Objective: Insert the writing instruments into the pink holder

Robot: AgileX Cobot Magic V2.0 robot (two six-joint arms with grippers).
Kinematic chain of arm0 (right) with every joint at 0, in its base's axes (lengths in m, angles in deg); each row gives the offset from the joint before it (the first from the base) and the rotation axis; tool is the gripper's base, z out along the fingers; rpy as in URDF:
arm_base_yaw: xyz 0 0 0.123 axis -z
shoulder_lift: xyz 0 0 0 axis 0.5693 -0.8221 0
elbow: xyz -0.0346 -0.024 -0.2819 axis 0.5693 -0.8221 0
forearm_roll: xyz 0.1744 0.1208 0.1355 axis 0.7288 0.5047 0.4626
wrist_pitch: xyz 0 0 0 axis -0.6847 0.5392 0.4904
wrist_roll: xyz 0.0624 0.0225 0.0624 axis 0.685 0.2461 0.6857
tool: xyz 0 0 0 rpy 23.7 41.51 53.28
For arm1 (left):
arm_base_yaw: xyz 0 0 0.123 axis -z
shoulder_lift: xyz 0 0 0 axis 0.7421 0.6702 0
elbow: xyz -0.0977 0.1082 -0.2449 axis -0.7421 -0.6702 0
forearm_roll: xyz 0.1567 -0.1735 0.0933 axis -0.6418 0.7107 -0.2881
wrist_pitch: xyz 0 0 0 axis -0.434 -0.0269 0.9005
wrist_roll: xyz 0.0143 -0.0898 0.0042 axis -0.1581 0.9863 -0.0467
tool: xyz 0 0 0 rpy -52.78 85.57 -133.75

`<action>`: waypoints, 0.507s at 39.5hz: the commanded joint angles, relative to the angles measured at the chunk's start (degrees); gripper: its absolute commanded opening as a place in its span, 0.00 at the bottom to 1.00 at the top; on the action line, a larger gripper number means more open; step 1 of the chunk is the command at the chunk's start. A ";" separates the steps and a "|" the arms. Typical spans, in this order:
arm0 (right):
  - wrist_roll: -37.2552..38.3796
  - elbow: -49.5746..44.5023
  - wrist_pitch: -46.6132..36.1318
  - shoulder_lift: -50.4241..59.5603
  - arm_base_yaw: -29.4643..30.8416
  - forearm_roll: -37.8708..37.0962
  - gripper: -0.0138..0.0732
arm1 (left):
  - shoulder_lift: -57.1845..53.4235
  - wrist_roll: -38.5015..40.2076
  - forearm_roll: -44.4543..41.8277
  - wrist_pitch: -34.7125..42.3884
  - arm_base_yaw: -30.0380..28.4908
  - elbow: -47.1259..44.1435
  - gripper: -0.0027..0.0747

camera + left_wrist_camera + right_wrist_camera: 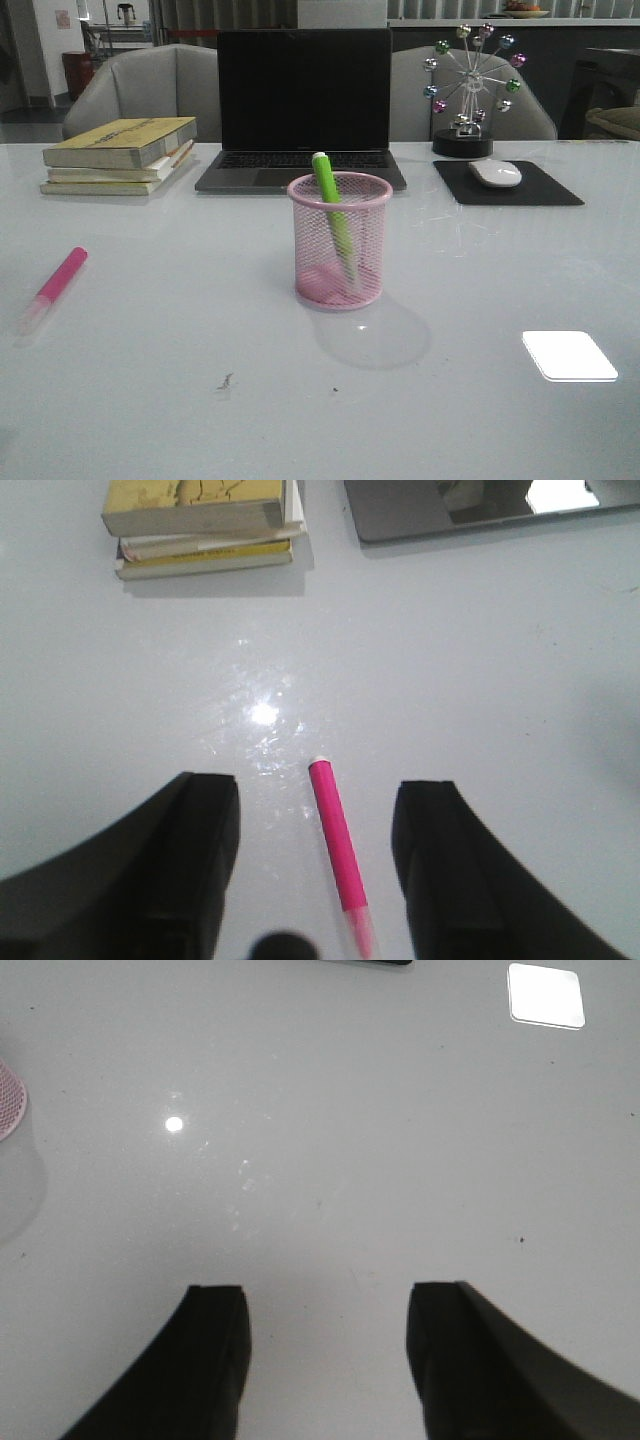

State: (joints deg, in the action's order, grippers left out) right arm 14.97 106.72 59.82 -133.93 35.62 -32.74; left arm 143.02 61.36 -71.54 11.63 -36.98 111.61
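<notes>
Grippers: left gripper (315, 880) spread wide over the table (150, 400), nothing between the fingers but air; right gripper (328, 1360) also spread, holding nothing, bare tabletop under it.
Pink marker: pink marker (337, 845) lies flat on the table, framed between the left fingers in the left wrist view, touching neither. In the front view (55, 288) it sits well to the left of the holder, clear cap end nearest the camera.
Handling: judged light, rigid, smooth plastic barrel; likely to roll or skid on the glossy top if nudged from one side.
Grip point: mid-barrel on the pink section, jaws across the axis. Avoid the clear cap end, which might slip or pull off.
Pink holder: pink holder (340, 240) stands upright mid-table; its edge just shows in the right wrist view (8, 1100).
Green marker: green marker (332, 215) already in the holder, leaning, top end above the rim.
Progress: one of two in, pink one left.
Risk: mesh cup looks light, could tip if the marker catches the rim.
Far side: laptop (300, 110), books (120, 155), mouse (495, 173) on mat, all well clear.
</notes>
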 commanded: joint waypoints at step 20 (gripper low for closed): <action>-0.45 1.54 -3.54 0.36 0.17 -0.39 0.70 | 22.11 0.64 4.78 -13.95 0.41 21.49 0.57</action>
State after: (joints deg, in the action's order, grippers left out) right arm 14.97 106.72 59.82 -133.93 35.62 -32.74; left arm 165.06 61.36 -67.25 -3.25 -36.98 130.06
